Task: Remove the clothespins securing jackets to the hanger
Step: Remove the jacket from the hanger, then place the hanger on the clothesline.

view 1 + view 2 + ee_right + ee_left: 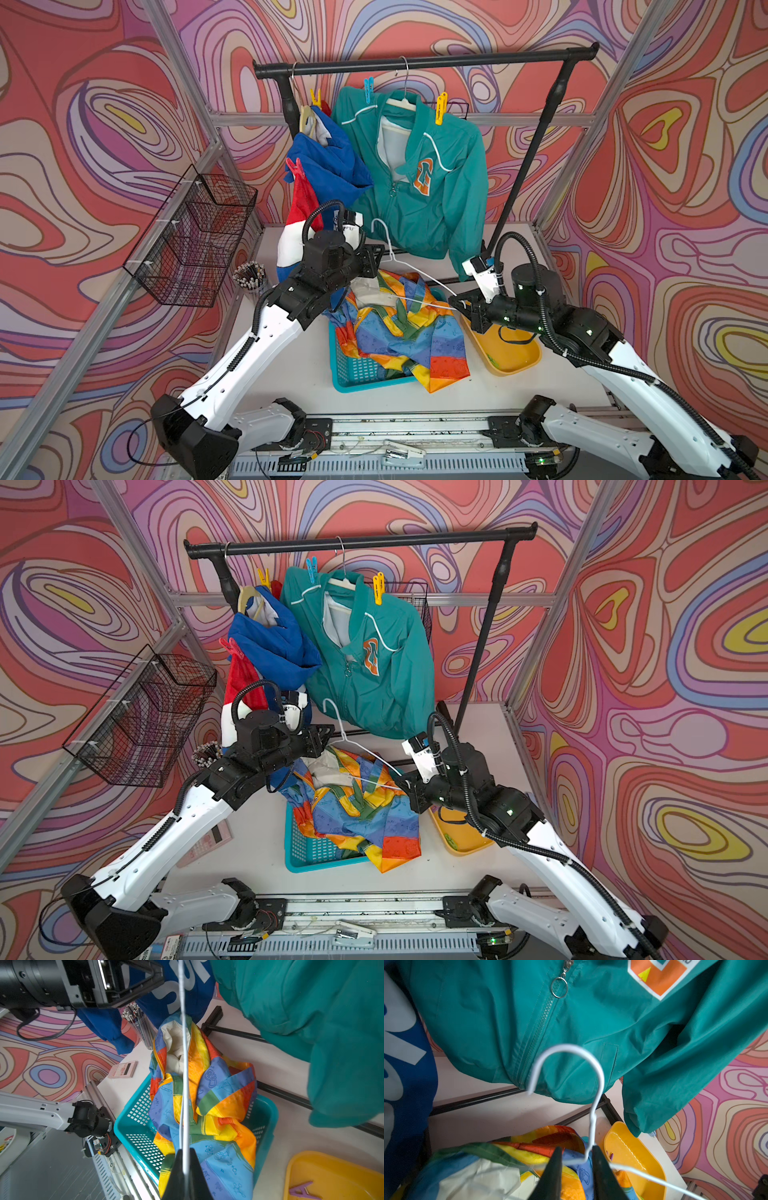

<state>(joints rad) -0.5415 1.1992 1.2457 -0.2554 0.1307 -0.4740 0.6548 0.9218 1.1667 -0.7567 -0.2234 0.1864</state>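
Note:
The teal jacket (436,187) hangs on the rack with a blue clothespin (368,89) and a yellow clothespin (441,109) on its shoulders. The blue jacket (328,166) sags from its hanger, with a yellow clothespin (316,97) at the top and a red one (296,168) lower down. The rainbow jacket (399,332) lies in the teal basket (353,374). Above it is a bare white wire hanger (571,1049). My left gripper (575,1148) is open, its jaws standing either side of the hanger's neck. My right gripper (185,1150) is shut on the hanger's wire (184,1064).
A yellow tray (332,1167) beside the basket holds a purple clothespin (301,1189). A black wire basket (195,237) hangs on the left frame above a pencil cup (249,276). A pink calculator (208,845) lies at the left. The black rack bar (424,62) spans the back.

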